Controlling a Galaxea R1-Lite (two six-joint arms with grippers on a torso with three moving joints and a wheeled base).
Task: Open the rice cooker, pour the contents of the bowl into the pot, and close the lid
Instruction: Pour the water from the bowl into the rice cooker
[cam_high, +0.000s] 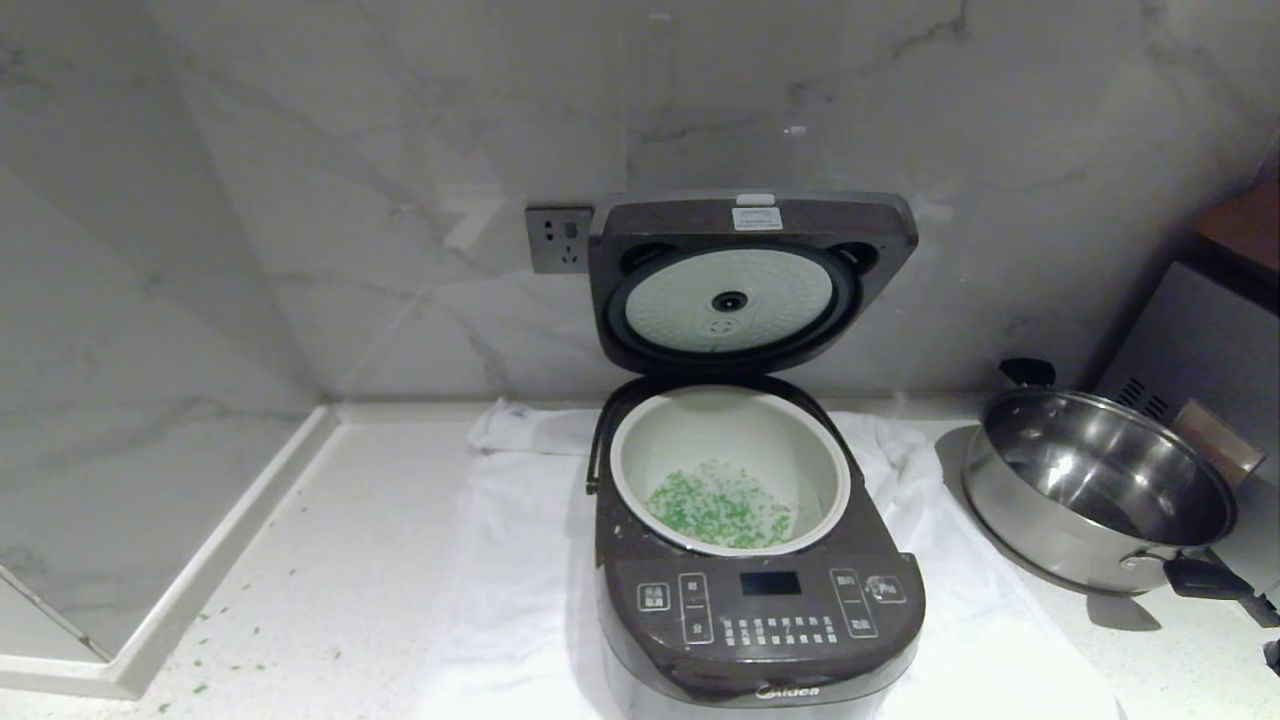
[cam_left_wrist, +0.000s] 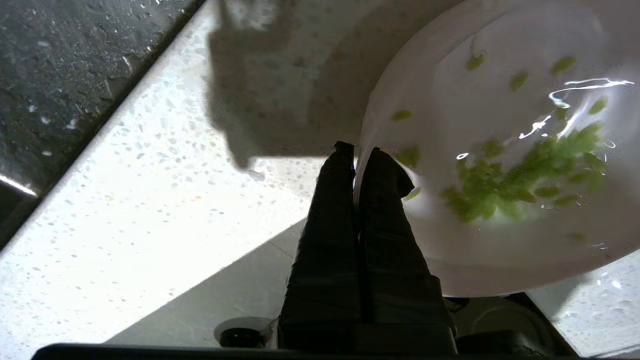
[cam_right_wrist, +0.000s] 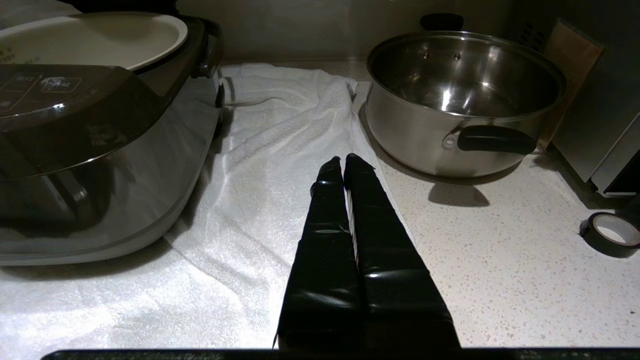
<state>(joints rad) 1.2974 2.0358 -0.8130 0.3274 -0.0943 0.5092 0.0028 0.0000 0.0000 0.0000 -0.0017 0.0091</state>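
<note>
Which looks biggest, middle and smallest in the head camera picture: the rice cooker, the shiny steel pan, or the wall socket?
1. The rice cooker, with its lid standing open, looks biggest.
2. The steel pan comes next.
3. The wall socket looks smallest. It sits farther back on the wall, which shrinks it somewhat, but the gap is plain.

pot (cam_high: 730, 425) mouth unobstructed, lid (cam_high: 750, 280) upright behind

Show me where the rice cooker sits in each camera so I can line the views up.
Head view: rice cooker at centre bottom, lid up.
Left wrist view: not in it.
Right wrist view: its body fills the left side.
Shared landmark: the white towel under it, also in the right wrist view.
</note>
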